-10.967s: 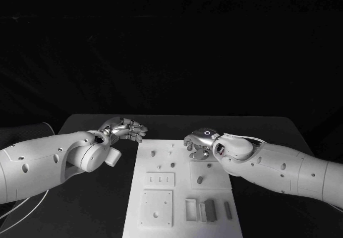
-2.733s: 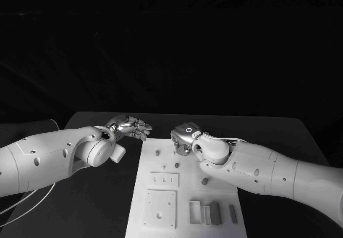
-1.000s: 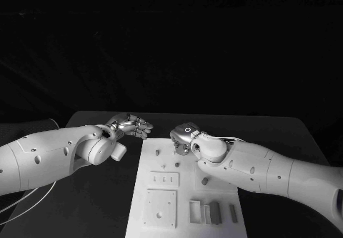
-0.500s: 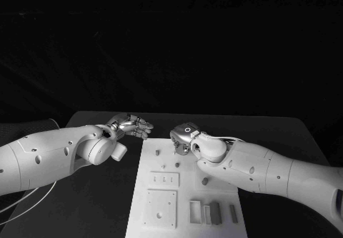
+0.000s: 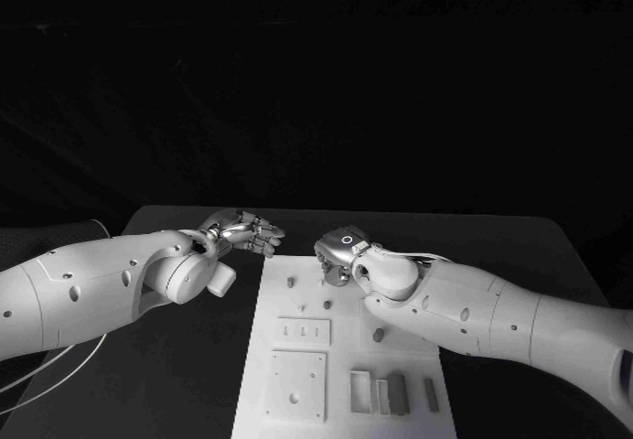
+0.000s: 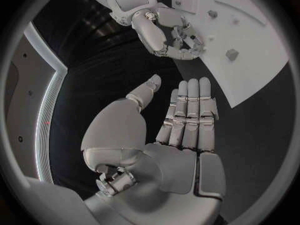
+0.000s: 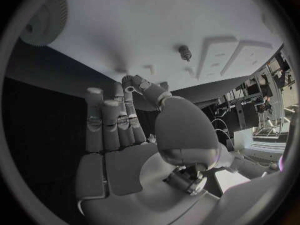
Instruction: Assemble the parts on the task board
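Left hand (image 5: pixel 241 232) is seen over the table (image 5: pixel 172 366) just off the board's far left corner, not touching the board. In the left wrist view (image 6: pixel 181 130) its fingers are laid straight and side by side, thumb set apart, nothing held.

Board (image 5: pixel 346 416) lies lengthwise down the middle of the table, white. Small grey parts are scattered on its far half: one near the left edge (image 5: pixel 285 283), one in the middle (image 5: pixel 325 304), one further toward the near end on the right (image 5: pixel 379 335), partly shaded by the right arm. Whether these stand in holes or lie loose cannot be told. Mid-board a small plate with three slots (image 5: pixel 304 330) is seen, below it a square plate with a peg (image 5: pixel 293 384). At the near right, upright blocks (image 5: pixel 391 391) are lined up side by side.

Right hand (image 5: pixel 337 256) is held over the board's far end, near the middle, back of the hand toward the head camera. In the left wrist view (image 6: pixel 175 35) its fingers appear curled inward over the board edge. In the right wrist view (image 7: pixel 122 122) the fingers run fairly straight with the thumb bent across beside them; a small ribbed grey part is held between thumb tip and fingertips. A single part (image 7: pixel 184 51) is seen standing on the board beyond the fingertips, apart from them.
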Tool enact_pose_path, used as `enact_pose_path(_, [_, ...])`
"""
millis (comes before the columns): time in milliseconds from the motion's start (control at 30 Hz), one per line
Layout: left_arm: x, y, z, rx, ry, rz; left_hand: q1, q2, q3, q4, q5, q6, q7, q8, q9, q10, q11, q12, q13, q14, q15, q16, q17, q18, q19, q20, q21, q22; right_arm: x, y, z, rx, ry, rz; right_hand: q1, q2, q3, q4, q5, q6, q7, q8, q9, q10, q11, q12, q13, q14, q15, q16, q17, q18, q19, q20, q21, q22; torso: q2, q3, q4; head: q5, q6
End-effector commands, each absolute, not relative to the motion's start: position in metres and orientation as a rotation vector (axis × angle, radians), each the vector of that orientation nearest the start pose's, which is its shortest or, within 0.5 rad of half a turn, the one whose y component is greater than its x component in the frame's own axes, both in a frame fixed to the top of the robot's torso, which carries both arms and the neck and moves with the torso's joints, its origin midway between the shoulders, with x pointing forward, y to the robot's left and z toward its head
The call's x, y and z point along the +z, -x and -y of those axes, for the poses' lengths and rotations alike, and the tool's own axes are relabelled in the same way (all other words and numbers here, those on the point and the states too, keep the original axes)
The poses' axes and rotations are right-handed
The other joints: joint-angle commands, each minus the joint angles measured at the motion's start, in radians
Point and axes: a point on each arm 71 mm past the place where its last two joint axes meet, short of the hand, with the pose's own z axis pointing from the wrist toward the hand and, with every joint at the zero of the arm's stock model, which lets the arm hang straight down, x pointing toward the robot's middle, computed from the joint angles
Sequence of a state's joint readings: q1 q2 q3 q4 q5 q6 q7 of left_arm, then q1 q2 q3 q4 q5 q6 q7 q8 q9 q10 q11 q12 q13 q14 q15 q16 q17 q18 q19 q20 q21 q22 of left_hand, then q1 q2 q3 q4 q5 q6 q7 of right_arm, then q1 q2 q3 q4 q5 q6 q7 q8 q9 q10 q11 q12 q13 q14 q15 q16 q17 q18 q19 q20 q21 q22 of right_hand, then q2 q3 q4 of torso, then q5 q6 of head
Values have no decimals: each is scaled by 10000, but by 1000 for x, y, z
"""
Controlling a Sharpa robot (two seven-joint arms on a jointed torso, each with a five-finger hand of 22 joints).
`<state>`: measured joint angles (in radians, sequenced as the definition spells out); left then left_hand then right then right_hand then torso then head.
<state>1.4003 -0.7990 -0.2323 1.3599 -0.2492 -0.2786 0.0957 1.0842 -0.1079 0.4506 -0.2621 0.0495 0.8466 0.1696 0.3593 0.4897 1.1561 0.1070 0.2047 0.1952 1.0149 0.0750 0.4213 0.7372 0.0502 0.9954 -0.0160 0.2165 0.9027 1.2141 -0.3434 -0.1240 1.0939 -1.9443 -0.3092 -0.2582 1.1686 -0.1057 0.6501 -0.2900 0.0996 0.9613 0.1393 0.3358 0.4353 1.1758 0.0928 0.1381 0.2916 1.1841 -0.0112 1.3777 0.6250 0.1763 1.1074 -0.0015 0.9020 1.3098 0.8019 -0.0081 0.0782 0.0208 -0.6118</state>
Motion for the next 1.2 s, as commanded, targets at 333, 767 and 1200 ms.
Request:
enact_pose_path(333, [-168,-529,-237,-11431,8718,-17244,-57,32,45,9,0,65,-1,-59,-11,66,24,-75,17,99,-6,-60,20,111,-21,-77,-61,11,-217,-531,54,3498,6182,-14960,4,-134,60,16,48,-48,46,-59,-9,-22,63,-136,-2,-95,2,-29,-36,855,-76,-26,-13,116,-6,-5,17,-43,-43])
enact_pose_path(767, [-168,-529,-237,-11428,8722,-17244,-58,29,43,5,0,64,0,-62,-11,66,25,-81,23,101,-6,-68,30,110,-21,-77,-64,14,-218,-538,56,3421,5972,-15006,123,-447,67,23,46,-777,372,-493,-244,-492,275,-494,-101,-348,207,-75,-79,855,-289,99,-155,89,7,-3,28,-16,-57])
enact_pose_path(1200, [-168,-528,-238,-11413,8737,-17233,-57,28,43,1,0,66,0,-65,-10,68,25,-88,32,105,-7,-80,43,109,-20,-79,-69,17,-219,-537,58,3568,5902,-15064,118,-568,62,44,46,-916,415,-556,-300,-635,333,-589,-143,-436,265,-78,-89,855,-339,150,-201,81,-9,-1,2,1,-90])
